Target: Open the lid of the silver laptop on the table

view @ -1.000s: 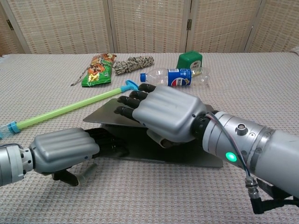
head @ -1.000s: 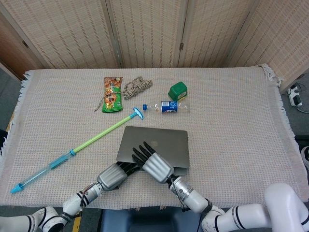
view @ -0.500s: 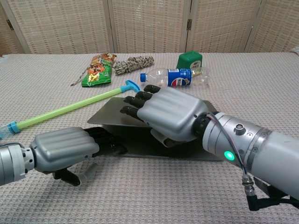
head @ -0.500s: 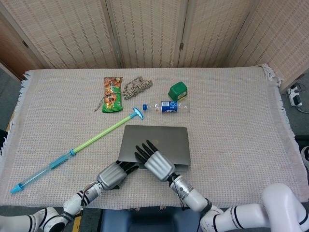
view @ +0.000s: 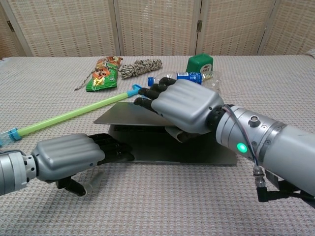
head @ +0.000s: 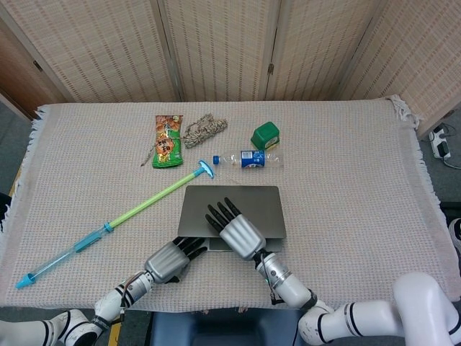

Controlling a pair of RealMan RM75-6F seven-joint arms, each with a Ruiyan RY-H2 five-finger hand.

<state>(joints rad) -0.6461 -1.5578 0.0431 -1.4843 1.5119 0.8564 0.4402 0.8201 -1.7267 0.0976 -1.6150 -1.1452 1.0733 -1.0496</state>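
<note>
Gripping the raised lid [view: 125,117] of the silver laptop [head: 232,213], the right robot hand [view: 184,104] lifts; the left robot hand [view: 69,157], fingers flat, presses the base.

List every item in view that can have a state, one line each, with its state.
silver laptop: lid raised a little at the front, base flat on the table.
right hand: on the lid, thumb under its front edge.
left hand: fingers resting on the laptop's base at its front left.
water bottle: lying on its side, blue cap on.
green jar: lid on, upright.
snack packet: lying flat; sealed or not, cannot tell.
</note>
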